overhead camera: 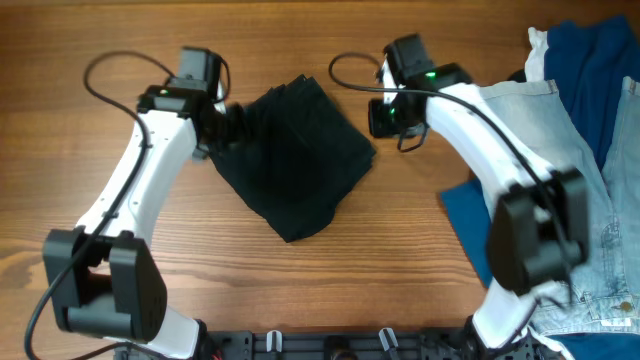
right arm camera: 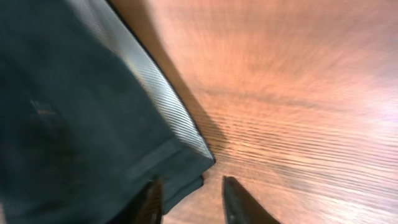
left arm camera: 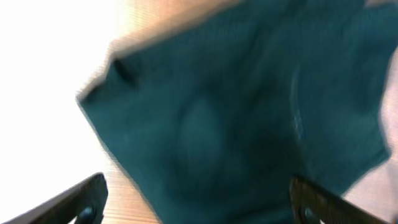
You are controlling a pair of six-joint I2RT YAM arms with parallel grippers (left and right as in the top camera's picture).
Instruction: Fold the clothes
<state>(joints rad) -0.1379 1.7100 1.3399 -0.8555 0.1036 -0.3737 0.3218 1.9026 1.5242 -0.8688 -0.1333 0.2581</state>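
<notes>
Overhead: black shorts (overhead camera: 300,160), a rumpled folded diamond; left tool (left arm camera: 198,202) spread wide, right tool (right arm camera: 189,202) slightly parted.

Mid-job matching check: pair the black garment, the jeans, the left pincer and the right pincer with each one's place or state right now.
Things:
1. black garment
2. jeans
3. left pincer
4. right pincer

Places or states:
A. far right of the table
B. jaws narrowly apart, by a garment corner
C. middle of the table
D. jaws wide apart, facing the garment

Pairs: 1-C, 2-A, 3-D, 4-B
</notes>
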